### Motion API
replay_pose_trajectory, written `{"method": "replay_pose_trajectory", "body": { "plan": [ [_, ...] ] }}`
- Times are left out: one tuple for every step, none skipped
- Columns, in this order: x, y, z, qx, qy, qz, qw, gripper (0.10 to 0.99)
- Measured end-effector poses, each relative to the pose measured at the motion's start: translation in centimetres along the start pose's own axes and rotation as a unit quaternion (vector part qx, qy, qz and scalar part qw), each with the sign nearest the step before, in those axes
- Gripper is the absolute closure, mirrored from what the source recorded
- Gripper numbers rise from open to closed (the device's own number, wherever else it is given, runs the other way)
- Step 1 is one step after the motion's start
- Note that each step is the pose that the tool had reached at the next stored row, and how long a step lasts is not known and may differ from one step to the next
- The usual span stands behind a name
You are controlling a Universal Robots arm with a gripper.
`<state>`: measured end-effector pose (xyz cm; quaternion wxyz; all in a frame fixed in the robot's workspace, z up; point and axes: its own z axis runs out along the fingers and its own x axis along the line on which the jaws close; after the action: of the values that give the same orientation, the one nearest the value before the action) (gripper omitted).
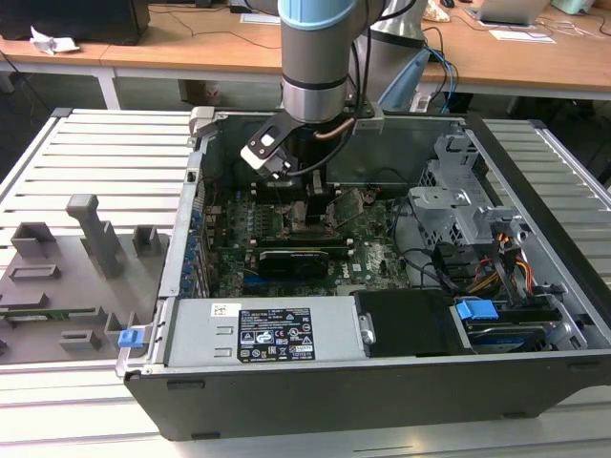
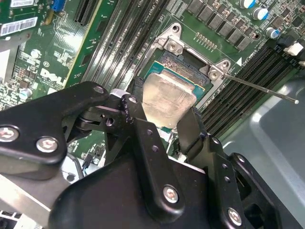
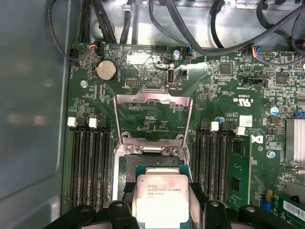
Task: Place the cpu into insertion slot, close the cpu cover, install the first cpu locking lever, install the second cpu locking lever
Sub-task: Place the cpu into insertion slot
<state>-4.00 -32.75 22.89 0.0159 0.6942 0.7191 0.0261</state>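
The gripper's [image 2: 165, 109] fingers [image 2: 191, 129] pinched the cpu [image 2: 169, 95] at opposite edges, over the insertion slot [image 2: 183, 64]; the cpu cover [image 3: 153, 98] stood open. Probable hazard: a tilted or offset release bending socket contacts.

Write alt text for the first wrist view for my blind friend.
A black gripper holds the cpu, a small silvery square chip, over the insertion slot on a green motherboard. The cpu cover, a metal frame, lies open beyond the slot, with memory slots on either side.

Beyond a grey slatted metal table [image 1: 95, 153], long wooden desks [image 1: 191, 50] carry scattered papers [image 1: 520, 35].
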Motion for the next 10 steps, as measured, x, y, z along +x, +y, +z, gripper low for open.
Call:
{"method": "replay_pose_trajectory", "body": {
  "plan": [
    [0.03,0.0,0.05,0.0,0.0,0.0,1.0,0.557],
    [0.06,0.0,0.09,0.0,0.0,0.0,1.0,0.557],
    [0.08,0.0,0.13,0.0,0.0,0.0,1.0,0.557],
    [0.09,0.0,0.16,0.0,0.0,0.0,1.0,0.557],
    [0.09,-0.01,0.16,0.0001,-0.0001,0.0,1.0,0.557],
    [0.09,-0.01,0.16,0.0001,-0.0001,0.0,1.0,0.557],
    [0.09,0.0,0.17,0.0,0.0,0.0,1.0,0.557],
    [0.09,0.0,0.17,0.0,0.0,0.0,1.0,0.557],
    [0.09,0.0,0.17,0.0,0.0,0.0,1.0,0.557],
    [0.09,-0.01,0.18,0.0,0.0,0.0,1.0,0.557]
  ]
}}
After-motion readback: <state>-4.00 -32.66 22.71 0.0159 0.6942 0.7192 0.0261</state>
